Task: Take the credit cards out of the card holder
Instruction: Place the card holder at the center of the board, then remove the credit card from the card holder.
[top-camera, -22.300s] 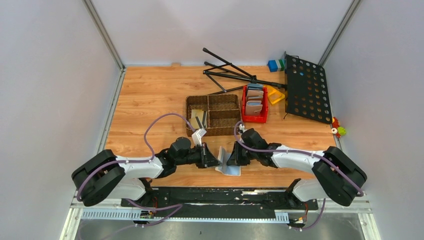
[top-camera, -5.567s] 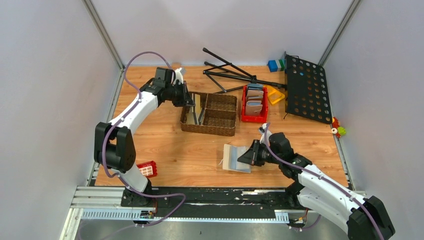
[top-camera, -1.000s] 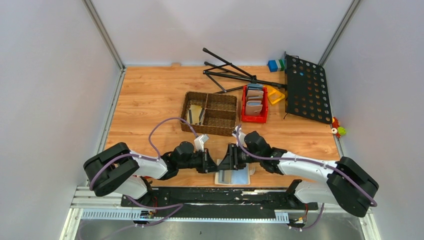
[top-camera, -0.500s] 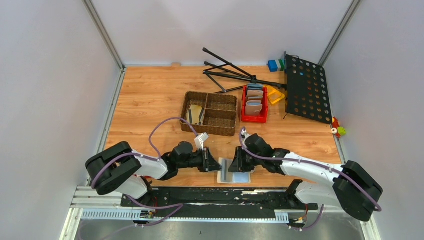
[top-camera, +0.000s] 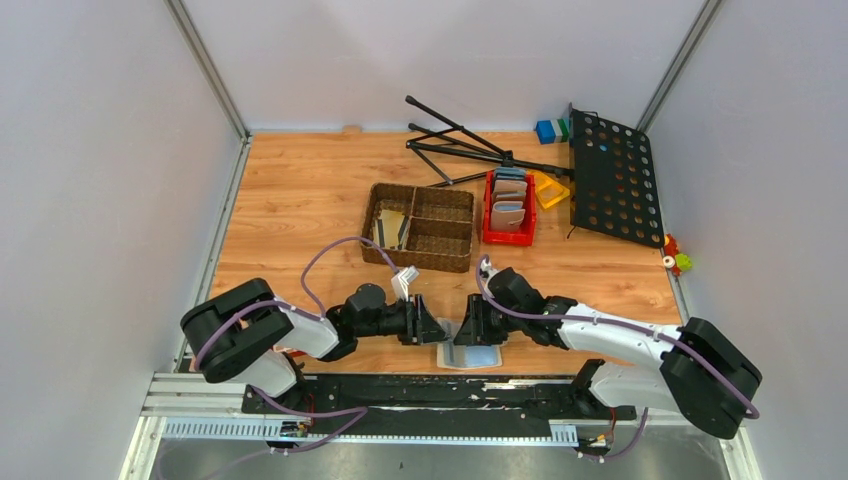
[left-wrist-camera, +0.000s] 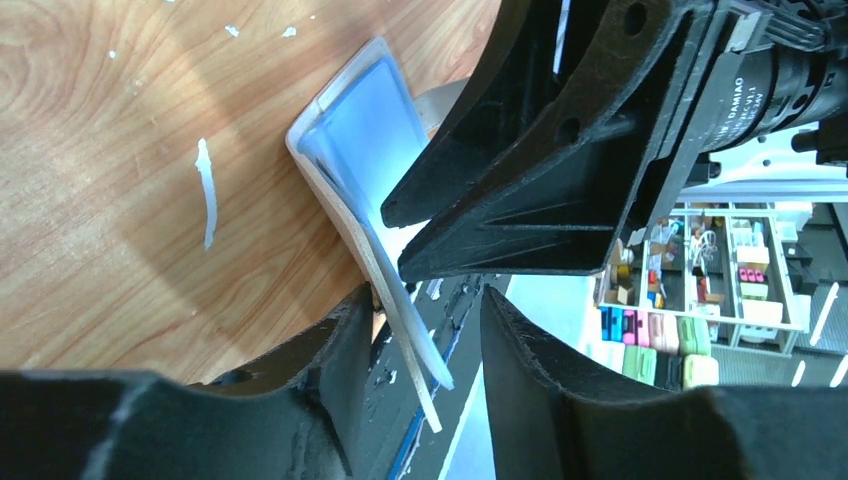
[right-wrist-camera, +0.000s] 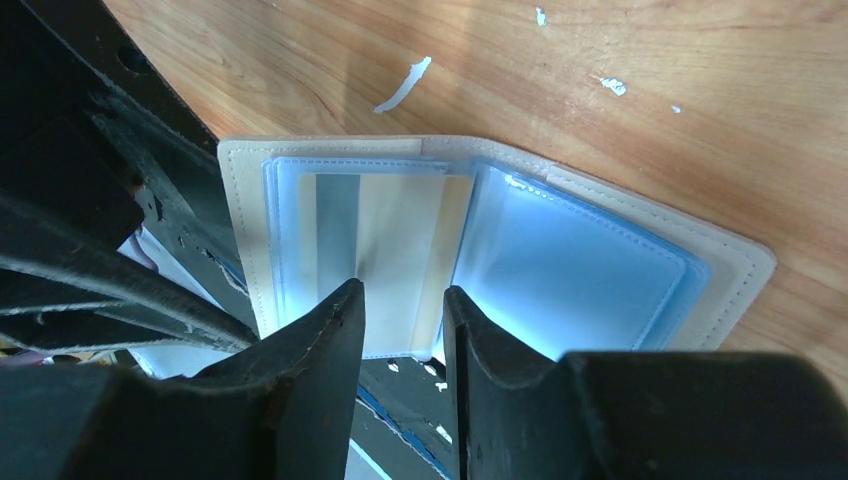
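Note:
The beige card holder (top-camera: 472, 356) lies open at the table's near edge, pale blue pockets up. In the right wrist view a cream and grey credit card (right-wrist-camera: 400, 225) sits in the left pocket of the card holder (right-wrist-camera: 590, 250). My right gripper (right-wrist-camera: 402, 290) hovers over that pocket's near edge, open, with nothing pinched. My left gripper (left-wrist-camera: 425, 300) is open; the raised flap of the card holder (left-wrist-camera: 365, 130) passes between its fingers, against one only. From above, the left gripper (top-camera: 428, 330) and right gripper (top-camera: 465, 330) face each other. More credit cards (top-camera: 392, 228) stand in the basket.
A brown woven basket (top-camera: 420, 262) with compartments stands behind the grippers. A red bin (top-camera: 509, 236) with wallets is to its right. A black perforated stand (top-camera: 610, 175) and its tripod legs (top-camera: 460, 140) lie at the back right.
My left gripper has opened and let go of the card holder's flap. My right gripper widened over the pockets. Both arms stayed at the near edge.

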